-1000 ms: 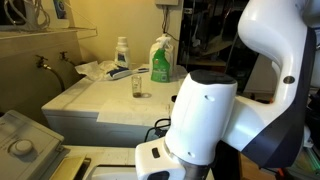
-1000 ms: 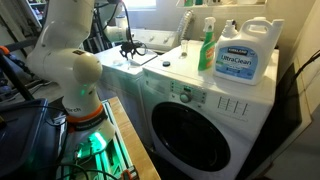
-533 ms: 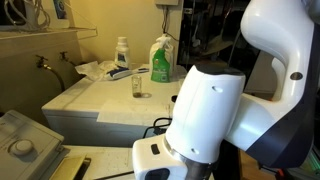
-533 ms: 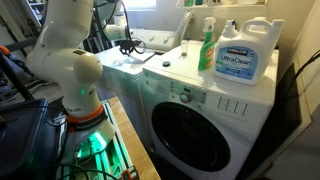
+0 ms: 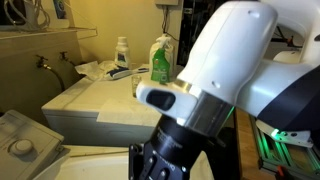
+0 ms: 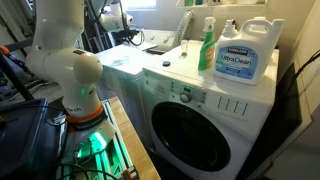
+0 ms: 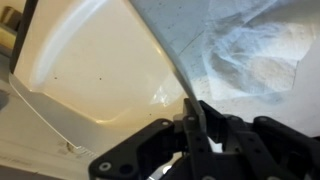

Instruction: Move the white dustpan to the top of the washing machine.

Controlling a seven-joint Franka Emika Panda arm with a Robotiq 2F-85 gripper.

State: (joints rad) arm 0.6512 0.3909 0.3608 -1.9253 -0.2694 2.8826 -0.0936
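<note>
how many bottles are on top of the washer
3 on the washer: a big white detergent jug at the corner, a green spray bottle right beside it, and a small white bottle further back. The arm may hide others.

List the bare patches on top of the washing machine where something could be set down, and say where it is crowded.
Free: the washer top along its front edge, ahead of the green spray bottle and detergent jug; also the stretch in front of the crumpled cloth. Crowded: the back edge, where the bottles stand.
</note>
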